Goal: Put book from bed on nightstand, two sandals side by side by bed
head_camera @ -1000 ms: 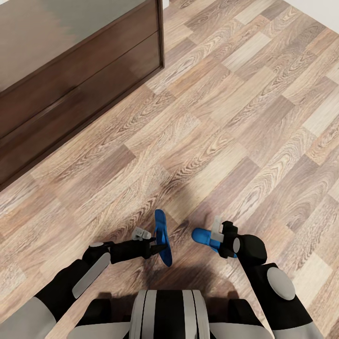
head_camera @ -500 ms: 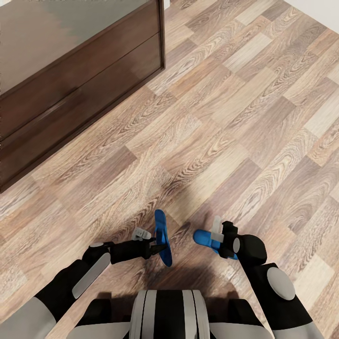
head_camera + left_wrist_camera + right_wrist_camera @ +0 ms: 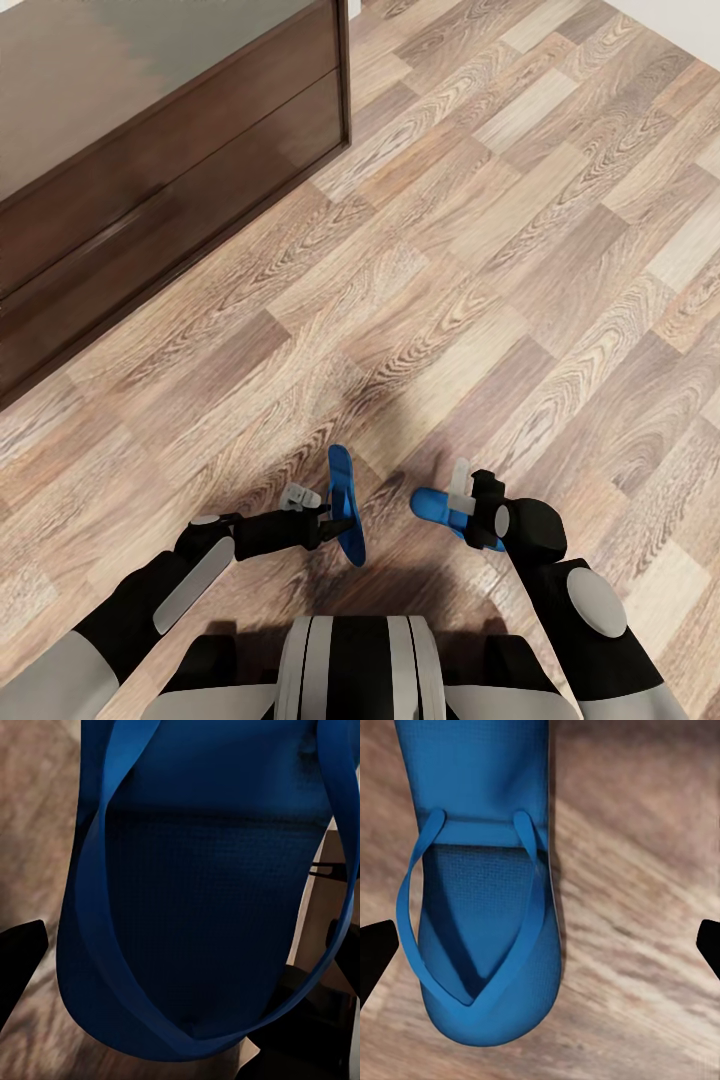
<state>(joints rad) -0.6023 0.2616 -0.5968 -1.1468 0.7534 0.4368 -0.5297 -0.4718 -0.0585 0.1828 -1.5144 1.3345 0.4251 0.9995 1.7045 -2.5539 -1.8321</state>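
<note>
A wood-plank floor (image 3: 480, 250) stretches beneath the robot, with a dark brown cabinet (image 3: 150, 150) standing off to its front left. Low over the boards, the left arm carries one blue sandal; the other lies on the floor. The left gripper (image 3: 335, 522) is clamped on the edge of one sandal (image 3: 345, 500), held on its side; its strap (image 3: 97, 870) looms close in the left wrist view. The right gripper (image 3: 470, 505) is over the other sandal (image 3: 432, 503), strap side facing up.
</note>
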